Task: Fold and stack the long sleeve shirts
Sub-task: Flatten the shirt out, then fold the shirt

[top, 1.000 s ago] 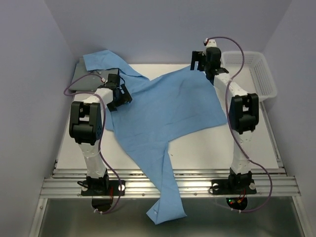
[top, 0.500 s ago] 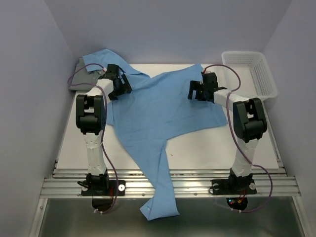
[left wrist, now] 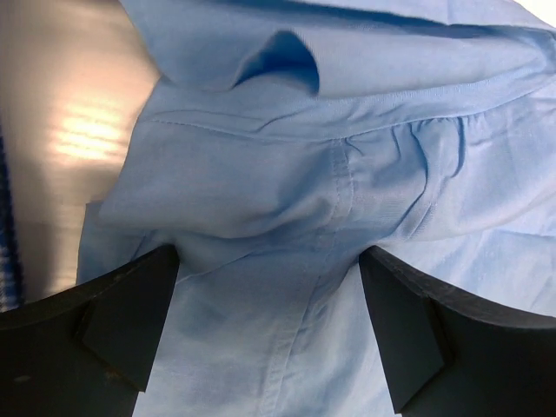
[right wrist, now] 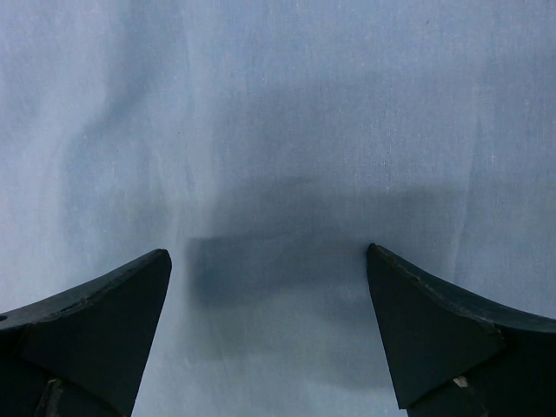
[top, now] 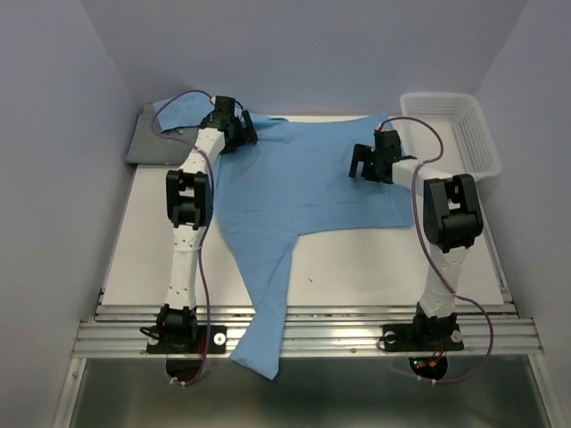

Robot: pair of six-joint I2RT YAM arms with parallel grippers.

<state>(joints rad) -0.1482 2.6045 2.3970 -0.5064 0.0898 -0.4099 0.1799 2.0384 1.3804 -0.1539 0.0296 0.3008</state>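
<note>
The light sky-blue long sleeve shirt (top: pixel 303 183) lies spread over the table, with one sleeve (top: pixel 259 343) hanging over the front edge. The dull grey shirt (top: pixel 150 145) lies folded at the far left corner, partly under a blue sleeve. My left gripper (top: pixel 235 127) reaches to the blue shirt's far left part. In the left wrist view it (left wrist: pixel 269 300) stands open over a seam and bunched folds (left wrist: pixel 347 187). My right gripper (top: pixel 364 163) hovers open over the shirt's right side. The right wrist view has it (right wrist: pixel 269 295) just above flat blue cloth (right wrist: pixel 278 130).
A white mesh basket (top: pixel 464 134) stands at the far right corner, close to the right arm. White table top (top: pixel 375 267) shows in front of the shirt, and a metal rail (top: pixel 357 334) runs along the near edge. Grey walls close in on three sides.
My left arm has stretched out toward the far left of the blue shirt. My right gripper came down from the far edge onto the shirt's right side. The shirt flattened and the hanging sleeve swung left.
</note>
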